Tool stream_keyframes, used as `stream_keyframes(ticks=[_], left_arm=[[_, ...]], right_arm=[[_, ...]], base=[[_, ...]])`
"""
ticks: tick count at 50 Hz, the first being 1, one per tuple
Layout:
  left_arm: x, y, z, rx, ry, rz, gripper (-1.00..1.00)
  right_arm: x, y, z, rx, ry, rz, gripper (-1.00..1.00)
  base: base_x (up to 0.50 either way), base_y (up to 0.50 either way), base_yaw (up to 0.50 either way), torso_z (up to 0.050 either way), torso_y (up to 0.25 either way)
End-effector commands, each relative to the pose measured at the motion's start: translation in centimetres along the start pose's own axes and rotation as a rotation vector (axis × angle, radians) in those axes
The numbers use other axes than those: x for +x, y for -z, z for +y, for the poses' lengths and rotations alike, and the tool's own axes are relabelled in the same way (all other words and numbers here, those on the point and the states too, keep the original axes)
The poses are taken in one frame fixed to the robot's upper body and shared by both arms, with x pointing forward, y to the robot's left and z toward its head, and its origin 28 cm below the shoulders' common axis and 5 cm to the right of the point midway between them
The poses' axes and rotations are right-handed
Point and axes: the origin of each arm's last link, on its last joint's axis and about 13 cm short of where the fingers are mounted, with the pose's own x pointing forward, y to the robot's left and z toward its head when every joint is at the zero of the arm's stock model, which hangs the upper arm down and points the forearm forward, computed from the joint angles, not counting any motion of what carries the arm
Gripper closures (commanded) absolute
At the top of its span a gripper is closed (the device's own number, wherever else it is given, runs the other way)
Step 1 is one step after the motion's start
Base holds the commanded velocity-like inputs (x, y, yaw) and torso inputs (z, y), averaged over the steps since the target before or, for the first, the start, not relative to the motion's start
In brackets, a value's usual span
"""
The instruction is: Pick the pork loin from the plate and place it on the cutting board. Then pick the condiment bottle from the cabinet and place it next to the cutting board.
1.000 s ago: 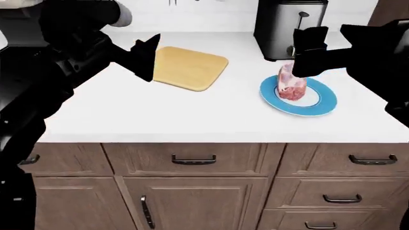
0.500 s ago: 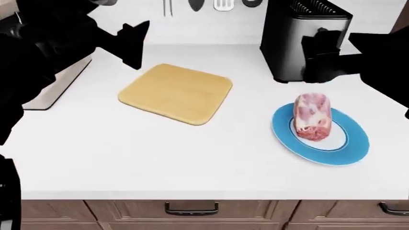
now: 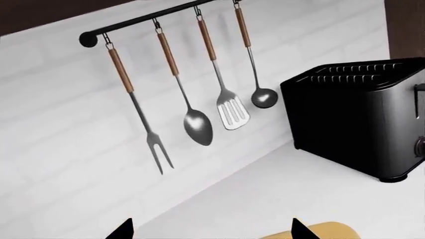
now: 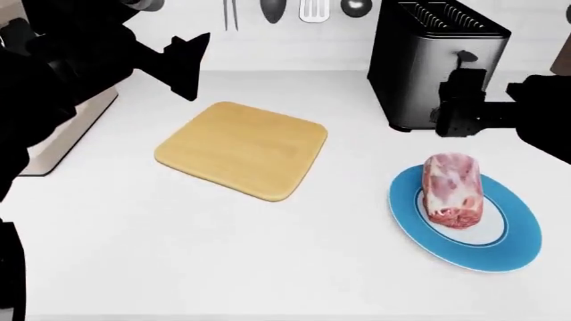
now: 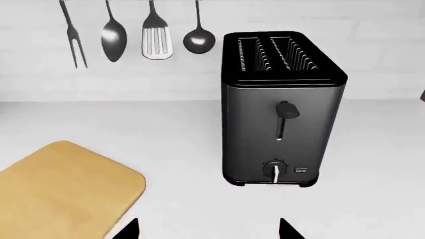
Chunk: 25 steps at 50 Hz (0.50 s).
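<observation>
The pork loin, pink with white fat, lies on the blue-rimmed plate at the right of the counter. The tan cutting board lies left of it, bare; it also shows in the right wrist view, and one corner shows in the left wrist view. My left gripper is open and empty, above the counter behind the board's left corner. My right gripper is open and empty, behind the plate by the toaster. The condiment bottle and the cabinet are out of view.
A black toaster stands at the back, behind the plate. Several utensils hang on a wall rail above the counter. A pale box-like thing stands at the counter's left edge.
The head view has drawn closer: board, plate and meat sit lower and larger, and the drawers have left the view. The right gripper now stands further behind the plate.
</observation>
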Motion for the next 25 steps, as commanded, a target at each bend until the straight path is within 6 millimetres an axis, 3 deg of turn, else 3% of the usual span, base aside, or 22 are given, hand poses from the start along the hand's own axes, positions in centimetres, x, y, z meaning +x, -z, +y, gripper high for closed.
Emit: stream_keyframes(ticks=[1, 20, 25], left_arm=[[0.06, 0.24, -0.03, -0.009, 0.005, 0.003, -1.00], [0.23, 0.31, -0.02, -0.014, 0.010, 0.005, -1.00], [0.30, 0.47, -0.06, -0.017, 0.014, 0.005, -1.00]], right_arm=[[-0.73, -1.12, -0.19, 0.022, 0.143, 0.180, -1.00], [-1.09, -0.67, -0.90, 0.037, 0.176, 0.299, -1.00], [-0.95, -1.38, -0.91, 0.073, 0.146, 0.356, -1.00]], base=[[0.00, 0.00, 0.00, 0.000, 0.000], [0.00, 0.00, 0.00, 0.000, 0.000], [0.00, 0.00, 0.00, 0.000, 0.000]])
